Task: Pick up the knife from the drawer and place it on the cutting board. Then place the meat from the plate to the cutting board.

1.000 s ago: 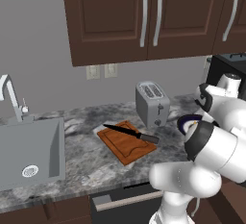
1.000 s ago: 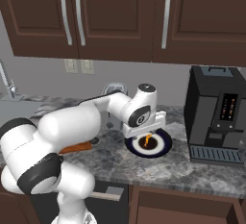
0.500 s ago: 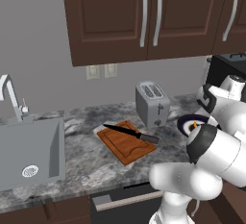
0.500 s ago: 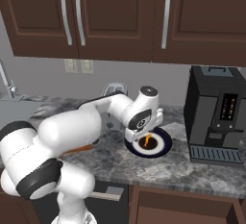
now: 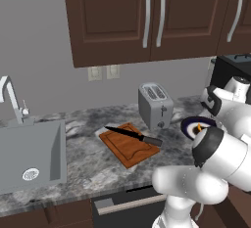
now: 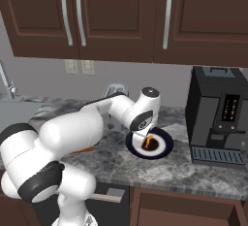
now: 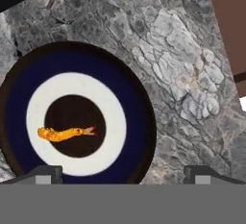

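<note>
Here the knife (image 5: 133, 135) already lies on the cutting board (image 5: 128, 147), its long axis running diagonally across the wood — black blade tip toward the back left, near the sink (image 5: 29, 158), grey handle toward the front right, poking just past the board's edge. The board itself sits at an angle on the grey stone counter (image 5: 88, 168), in front of the silver toaster (image 5: 155, 105). Over to the right the white arm reaches down above the plate (image 6: 164, 145), which rests on the counter just beside the black coffee machine (image 6: 218, 116). The gripper (image 7: 122, 172) hangs over the plate with its jaws spread wide and nothing between them; in the hand view the two dark finger tips stand far apart at the bottom, one over the plate's blue rim, the other over bare counter. The meat (image 7: 65, 133) lies in the dark brown centre of the plate, untouched — a slim orange-yellow strip. In the hand view its long axis runs nearly level across the picture, the thicker end to the left and the thin, slightly reddish end to the right, so it lies roughly along the line between the two finger tips and off to the left of their midpoint. From the right base view the meat (image 6: 147, 141) shows as a small orange sliver right under the hand.
</note>
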You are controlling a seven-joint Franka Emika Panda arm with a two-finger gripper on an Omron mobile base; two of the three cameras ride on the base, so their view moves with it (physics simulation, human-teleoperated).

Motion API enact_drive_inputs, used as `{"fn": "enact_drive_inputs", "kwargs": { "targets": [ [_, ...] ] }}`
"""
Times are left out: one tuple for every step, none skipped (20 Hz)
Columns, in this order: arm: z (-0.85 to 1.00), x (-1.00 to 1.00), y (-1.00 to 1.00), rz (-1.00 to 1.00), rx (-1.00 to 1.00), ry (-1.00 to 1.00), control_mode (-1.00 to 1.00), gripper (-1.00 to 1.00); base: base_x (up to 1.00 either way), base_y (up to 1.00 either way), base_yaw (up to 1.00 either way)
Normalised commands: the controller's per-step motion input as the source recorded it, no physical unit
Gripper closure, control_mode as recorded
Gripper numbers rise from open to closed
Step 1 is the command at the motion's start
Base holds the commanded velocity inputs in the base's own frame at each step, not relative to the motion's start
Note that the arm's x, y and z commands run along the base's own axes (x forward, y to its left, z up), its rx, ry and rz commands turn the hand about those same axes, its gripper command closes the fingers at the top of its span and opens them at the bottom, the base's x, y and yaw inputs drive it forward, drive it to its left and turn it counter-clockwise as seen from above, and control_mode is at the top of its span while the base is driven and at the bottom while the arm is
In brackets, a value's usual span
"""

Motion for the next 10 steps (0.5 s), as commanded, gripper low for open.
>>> {"fn": "enact_drive_inputs", "kwargs": {
  "targets": [
    [0.00, 0.00, -0.02, 0.47, -0.12, 0.02, -1.00, -1.00, 0.00, 0.00, 0.00],
    [0.00, 0.00, -0.04, 0.46, -0.12, 0.03, -1.00, -1.00, 0.00, 0.00, 0.00],
    [0.00, 0.00, -0.06, 0.46, -0.12, 0.03, -1.00, -1.00, 0.00, 0.00, 0.00],
    [0.00, 0.00, -0.09, 0.47, -0.12, 0.02, -1.00, -1.00, 0.00, 0.00, 0.00],
    [0.00, 0.00, -0.14, 0.48, -0.11, 0.01, -1.00, -1.00, 0.00, 0.00, 0.00],
    [0.00, 0.00, -0.15, 0.48, -0.10, 0.00, -1.00, -1.00, 0.00, 0.00, 0.00],
    [0.00, 0.00, -0.18, 0.48, -0.07, 0.00, -1.00, -1.00, 0.00, 0.00, 0.00],
    [0.00, 0.00, -0.14, 0.47, -0.08, 0.00, -1.00, -1.00, 0.00, 0.00, 0.00],
    [0.00, 0.00, -0.15, 0.49, -0.07, 0.00, -1.00, -1.00, 0.00, 0.00, 0.00],
    [0.00, 0.00, -0.09, 0.53, -0.05, 0.00, -1.00, -1.00, 0.00, 0.00, 0.00]
  ]
}}
